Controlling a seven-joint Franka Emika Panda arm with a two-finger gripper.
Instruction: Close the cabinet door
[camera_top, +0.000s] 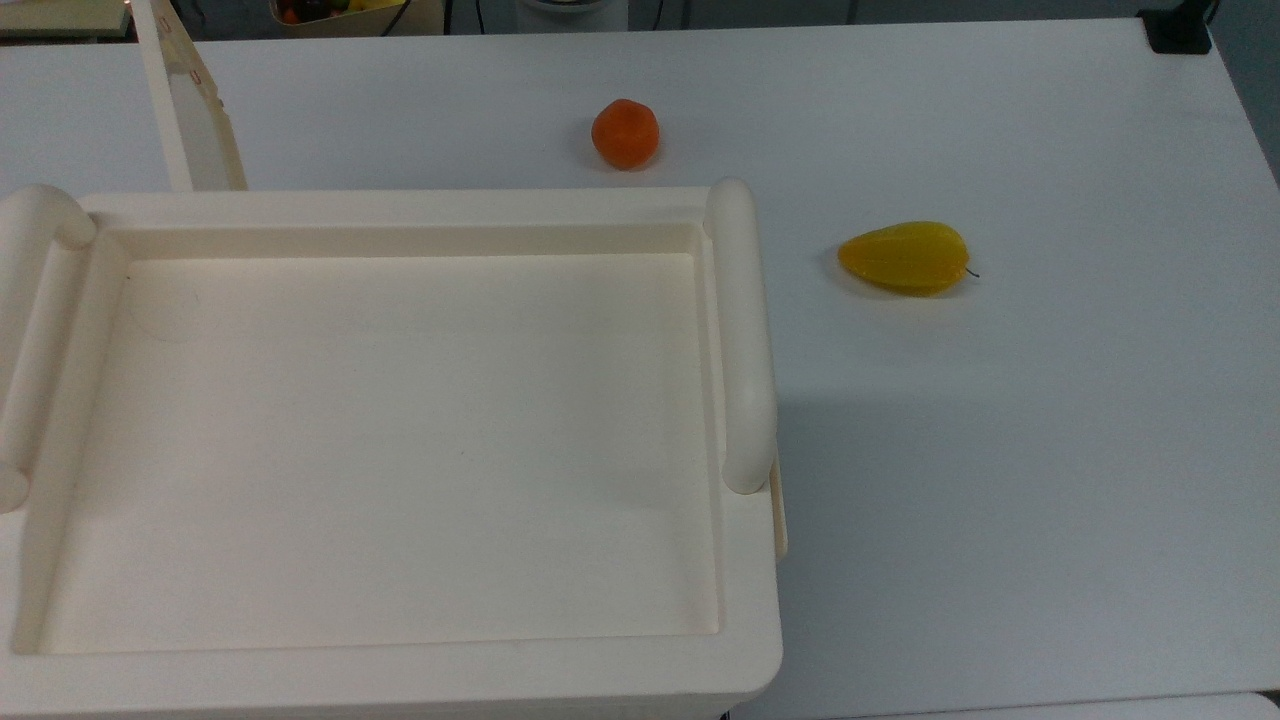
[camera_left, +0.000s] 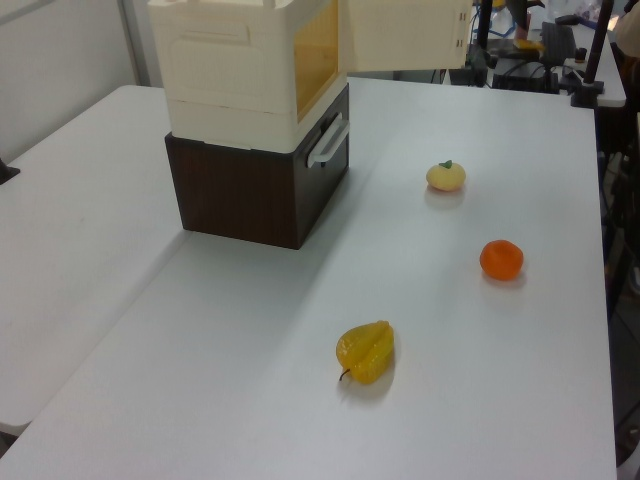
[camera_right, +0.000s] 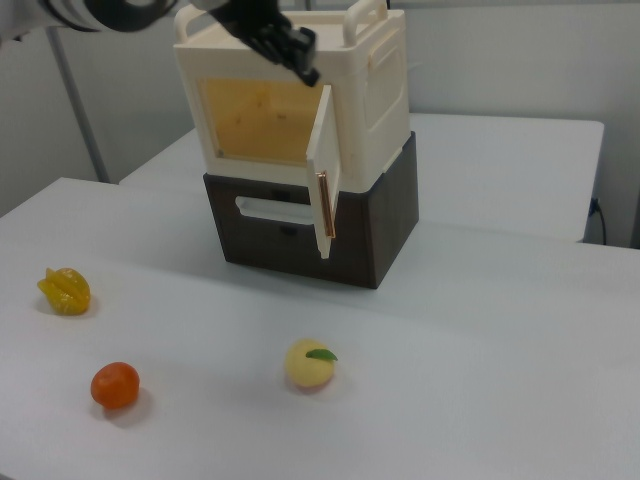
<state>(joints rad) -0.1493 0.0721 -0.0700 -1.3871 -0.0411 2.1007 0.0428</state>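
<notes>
Standing open, the cabinet door (camera_right: 325, 170) sticks out from the cabinet (camera_right: 300, 95). Up by its top, the black end effector (camera_right: 283, 42) hangs; it holds nothing, but I cannot tell whether it is open or shut.

cabinet (camera_right: 375, 75) cream | base (camera_right: 385, 215) dark brown | orange (camera_right: 115, 386) orange

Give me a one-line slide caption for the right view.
Robot claw at the top edge of the open cabinet door, with three toy fruits scattered on the white table in front.
</notes>
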